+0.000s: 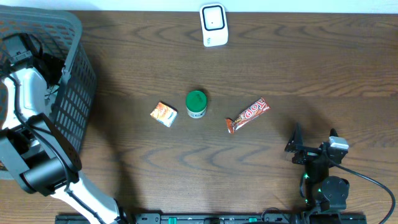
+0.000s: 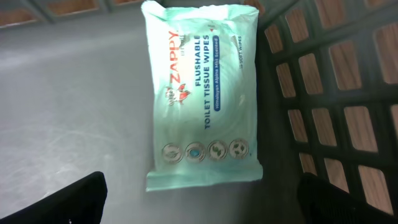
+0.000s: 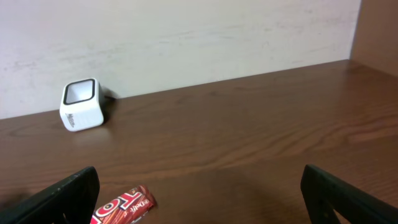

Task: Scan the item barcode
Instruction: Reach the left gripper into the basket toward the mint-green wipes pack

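Hovering my left gripper inside the grey basket, fingers spread wide and holding nothing; both dark tips show at the lower corners of the wrist view. The pack of Zappy flushable toilet tissue wipes lies flat on the basket floor just ahead of my fingertips, centred on the gap between them. Its printed face is up and its long axis runs away from me. The lattice wall stands close beside the finger at the view's right. No barcode shows on this face, so I judge it lies underneath.

Step in hand: reaching for the item, grasp not yet made.

Next move, as I judge it: lower over the pack, close across its narrow width, lift it clear of the wall, then turn the hidden face toward the white scanner. The soft film may buckle, so the pinch should be firm.

My right gripper is likewise spread and empty, well above the table, with a chocolate bar just ahead near the finger at its view's left
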Robot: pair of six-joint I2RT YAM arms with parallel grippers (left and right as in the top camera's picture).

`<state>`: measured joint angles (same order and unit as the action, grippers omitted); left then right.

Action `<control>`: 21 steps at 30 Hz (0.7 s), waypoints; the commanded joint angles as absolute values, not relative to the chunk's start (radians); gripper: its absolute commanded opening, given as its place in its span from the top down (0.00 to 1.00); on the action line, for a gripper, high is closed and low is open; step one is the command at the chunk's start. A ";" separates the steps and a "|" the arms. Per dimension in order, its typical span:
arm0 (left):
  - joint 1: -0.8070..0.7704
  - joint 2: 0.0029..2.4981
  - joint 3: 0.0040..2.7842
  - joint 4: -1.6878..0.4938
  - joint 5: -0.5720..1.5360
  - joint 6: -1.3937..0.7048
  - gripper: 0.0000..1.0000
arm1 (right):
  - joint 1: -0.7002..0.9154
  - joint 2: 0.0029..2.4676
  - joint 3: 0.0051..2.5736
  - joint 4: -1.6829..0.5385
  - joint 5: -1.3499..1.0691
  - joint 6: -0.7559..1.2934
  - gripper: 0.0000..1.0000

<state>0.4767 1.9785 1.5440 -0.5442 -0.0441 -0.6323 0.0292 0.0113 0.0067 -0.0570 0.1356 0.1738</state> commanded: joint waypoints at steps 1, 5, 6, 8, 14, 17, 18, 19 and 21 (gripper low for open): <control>0.478 2.006 1.536 -0.528 -0.029 -0.641 0.02 | 0.024 0.007 0.006 -0.060 0.149 0.163 0.01; 0.478 2.036 1.523 -0.509 -0.029 -0.642 0.02 | 0.024 0.007 0.006 -0.060 0.149 0.163 0.01; 0.478 2.043 1.518 -0.503 -0.030 -0.642 0.02 | 0.024 0.007 0.006 -0.060 0.149 0.163 0.01; 0.478 2.055 1.509 -0.491 -0.029 -0.642 0.02 | 0.024 0.007 0.006 -0.060 0.149 0.163 0.01; 0.481 2.082 1.507 -0.487 -0.030 -0.642 0.02 | 0.024 0.007 0.006 -0.060 0.149 0.163 0.01; 0.484 2.093 1.507 -0.488 -0.030 -0.642 0.09 | 0.024 0.007 0.006 -0.060 0.149 0.163 0.01; 0.484 2.095 1.506 -0.488 -0.030 -0.642 0.11 | 0.024 0.007 0.006 -0.060 0.149 0.163 0.01; 0.485 2.096 1.506 -0.487 -0.030 -0.642 0.13 | 0.024 0.007 0.006 -0.060 0.149 0.163 0.01; 0.488 2.096 1.506 -0.486 -0.034 -0.642 0.31 | 0.024 0.007 0.006 -0.060 0.149 0.163 0.01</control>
<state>0.4774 2.0781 1.5131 -0.4889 -0.0280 -0.6399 0.0292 0.0113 0.0067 -0.0570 0.1356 0.1738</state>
